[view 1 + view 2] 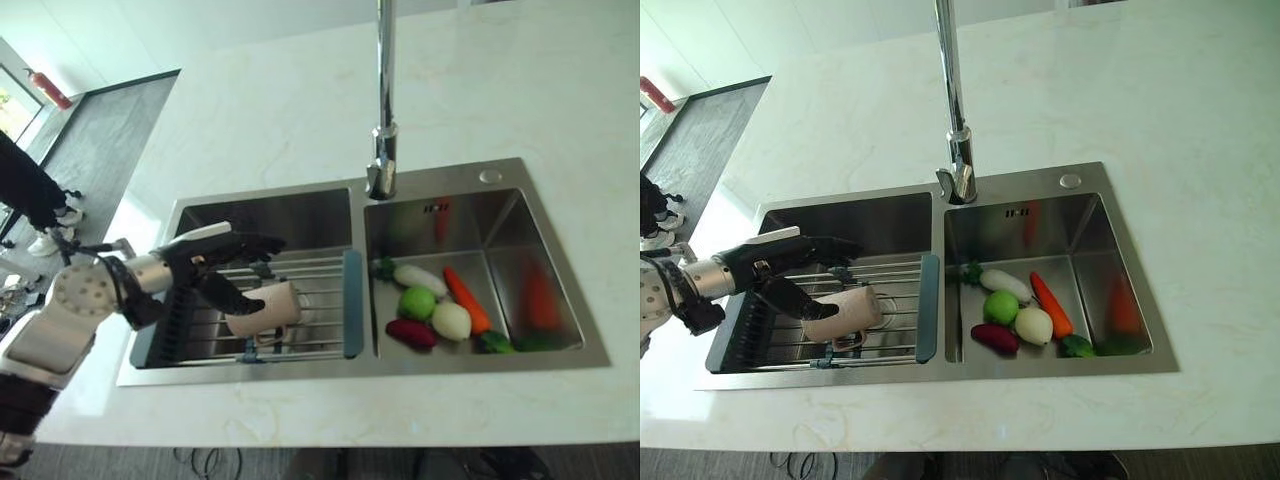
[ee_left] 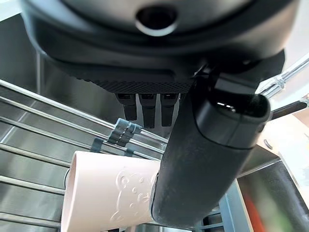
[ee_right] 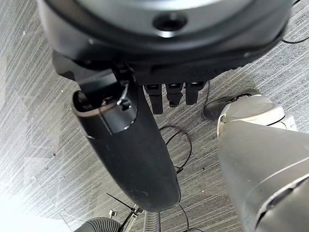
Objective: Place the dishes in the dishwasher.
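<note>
Currently the left hand reaches over the left basin of a double steel sink, fingers straight and spread, thumb apart from them, closed on nothing. Just beneath it a pale pink cup lies on its side on a wire drying rack that spans the left basin; the left wrist view shows the cup right under the thumb, whether touching cannot be told, with the fingers extended over the rack rods beyond. Rack has a blue-grey end bar against the divider. Right basin holds toy produce: a white radish, a carrot, a green apple, a pale round piece, a dark red piece and a small green piece. Tall tap stands behind the divider on a pale marble-look counter. Right hand hangs over grey floor, fingers straight, thumb extended, empty.
</note>
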You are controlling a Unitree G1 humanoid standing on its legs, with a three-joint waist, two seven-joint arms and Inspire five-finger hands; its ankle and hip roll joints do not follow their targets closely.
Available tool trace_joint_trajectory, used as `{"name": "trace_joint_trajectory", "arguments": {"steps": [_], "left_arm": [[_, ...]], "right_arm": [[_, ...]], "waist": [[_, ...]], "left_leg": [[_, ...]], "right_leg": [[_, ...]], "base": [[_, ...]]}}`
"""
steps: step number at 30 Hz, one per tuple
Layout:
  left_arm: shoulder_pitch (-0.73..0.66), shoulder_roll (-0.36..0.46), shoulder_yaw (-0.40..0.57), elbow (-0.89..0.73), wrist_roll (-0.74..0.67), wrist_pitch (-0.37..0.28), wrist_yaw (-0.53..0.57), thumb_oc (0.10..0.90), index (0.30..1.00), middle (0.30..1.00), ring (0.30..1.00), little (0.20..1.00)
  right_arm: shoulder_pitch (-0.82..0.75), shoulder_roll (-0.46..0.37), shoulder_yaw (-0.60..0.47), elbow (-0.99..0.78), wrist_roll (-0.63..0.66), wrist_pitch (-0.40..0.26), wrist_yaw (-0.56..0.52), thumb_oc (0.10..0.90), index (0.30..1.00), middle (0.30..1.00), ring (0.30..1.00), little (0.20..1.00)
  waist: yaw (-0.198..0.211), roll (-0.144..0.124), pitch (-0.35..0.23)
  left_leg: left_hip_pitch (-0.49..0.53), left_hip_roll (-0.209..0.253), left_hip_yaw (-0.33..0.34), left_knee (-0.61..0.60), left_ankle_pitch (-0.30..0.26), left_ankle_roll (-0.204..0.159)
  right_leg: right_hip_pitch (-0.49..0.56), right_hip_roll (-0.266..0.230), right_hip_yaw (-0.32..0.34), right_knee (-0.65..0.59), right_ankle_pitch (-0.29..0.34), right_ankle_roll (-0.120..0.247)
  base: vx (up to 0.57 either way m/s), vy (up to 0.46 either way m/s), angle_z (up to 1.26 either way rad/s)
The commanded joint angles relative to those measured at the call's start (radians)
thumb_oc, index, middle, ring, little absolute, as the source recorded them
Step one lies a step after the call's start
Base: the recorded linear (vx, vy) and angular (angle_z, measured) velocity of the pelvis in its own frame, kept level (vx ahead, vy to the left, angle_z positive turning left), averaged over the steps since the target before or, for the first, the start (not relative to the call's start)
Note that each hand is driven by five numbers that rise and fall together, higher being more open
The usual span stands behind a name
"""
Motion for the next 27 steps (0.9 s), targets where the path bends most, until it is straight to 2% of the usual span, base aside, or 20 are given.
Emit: {"name": "trace_joint_trajectory", "arguments": {"steps": [1, 6, 11, 17, 27], "left_arm": [[-0.050, 0.039, 0.204, -0.028, -0.047, -0.048, 0.050, 0.800, 0.900, 0.900, 0.900, 0.900], [-0.002, 0.036, 0.254, -0.053, -0.062, -0.051, 0.052, 0.800, 0.900, 0.900, 0.900, 0.900], [0.046, 0.033, 0.286, -0.065, -0.075, -0.018, -0.001, 0.800, 0.900, 0.900, 0.900, 0.900], [0.062, 0.020, 0.265, -0.086, -0.082, -0.005, -0.047, 0.800, 0.900, 0.900, 0.900, 0.900], [0.002, 0.011, 0.197, -0.103, -0.075, -0.014, -0.066, 0.800, 0.900, 0.900, 0.900, 0.900]], "right_arm": [[-0.003, -0.028, -0.029, -0.034, 0.027, -0.042, 0.015, 0.800, 0.900, 0.900, 0.900, 0.900], [-0.012, -0.032, -0.025, -0.044, 0.028, -0.046, 0.014, 0.800, 0.900, 0.900, 0.900, 0.900], [-0.029, -0.044, -0.021, -0.042, 0.019, -0.037, 0.018, 0.800, 0.900, 0.900, 0.900, 0.900], [-0.046, -0.053, -0.017, -0.037, 0.018, -0.030, 0.020, 0.800, 0.900, 0.900, 0.900, 0.900], [-0.045, -0.062, -0.022, -0.042, 0.033, -0.034, 0.018, 0.800, 0.900, 0.900, 0.900, 0.900]], "waist": [[0.011, -0.006, -0.012], [0.029, -0.003, -0.014], [0.043, 0.002, -0.016], [0.049, 0.008, -0.010], [0.018, 0.007, 0.008]], "left_leg": [[-0.006, -0.001, 0.018, 0.118, -0.168, 0.020], [-0.010, -0.001, 0.011, 0.118, -0.163, 0.018], [-0.013, 0.001, 0.004, 0.118, -0.157, 0.014], [-0.015, 0.001, -0.004, 0.118, -0.154, 0.011], [-0.018, 0.010, 0.014, 0.118, -0.155, 0.005]], "right_leg": [[0.048, -0.056, -0.026, -0.049, -0.015, 0.082], [0.054, -0.061, -0.045, -0.049, -0.020, 0.079], [0.060, -0.059, -0.061, -0.049, -0.024, 0.076], [0.064, -0.057, -0.070, -0.049, -0.026, 0.072], [0.045, -0.055, -0.052, -0.049, -0.018, 0.074]], "base": [[-0.01, -0.015, 0.04], [-0.02, -0.017, 0.11], [0.00, -0.024, 0.08], [0.01, -0.015, 0.11], [0.01, -0.002, -0.01]]}}
